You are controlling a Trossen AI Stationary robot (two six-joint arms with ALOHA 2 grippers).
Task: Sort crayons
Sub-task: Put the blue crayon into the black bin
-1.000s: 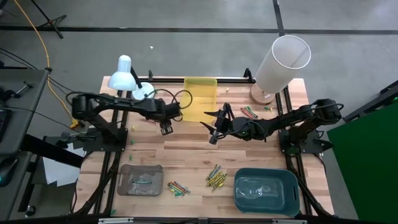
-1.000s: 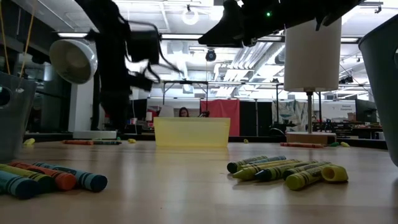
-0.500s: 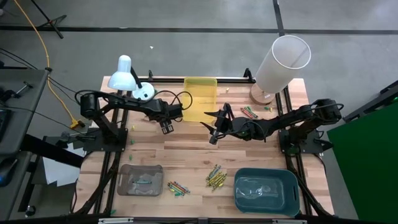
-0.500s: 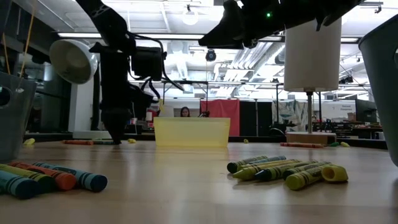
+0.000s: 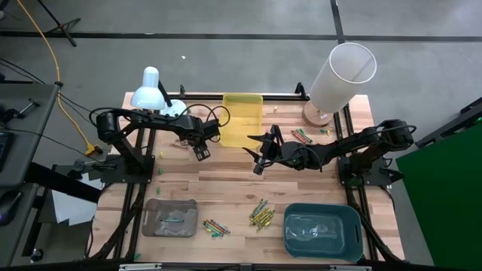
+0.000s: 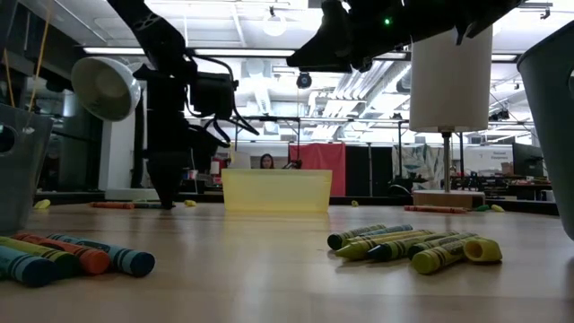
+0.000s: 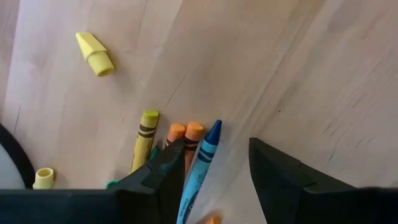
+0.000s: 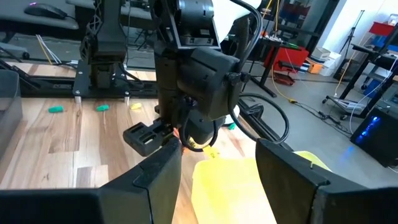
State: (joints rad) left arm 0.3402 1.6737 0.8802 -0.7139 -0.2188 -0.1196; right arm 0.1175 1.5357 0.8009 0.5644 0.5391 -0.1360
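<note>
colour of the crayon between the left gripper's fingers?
Blue crayon, lying on the table; clearest in the left wrist view.

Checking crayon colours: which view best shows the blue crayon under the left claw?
The left wrist view: the blue crayon lies close, beside two orange ones. The high and low views leave it unclear; the right wrist view misses it.

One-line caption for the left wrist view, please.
Open left gripper poised above a blue crayon, beside two orange crayons and a yellow crayon, on the wooden table.
</note>
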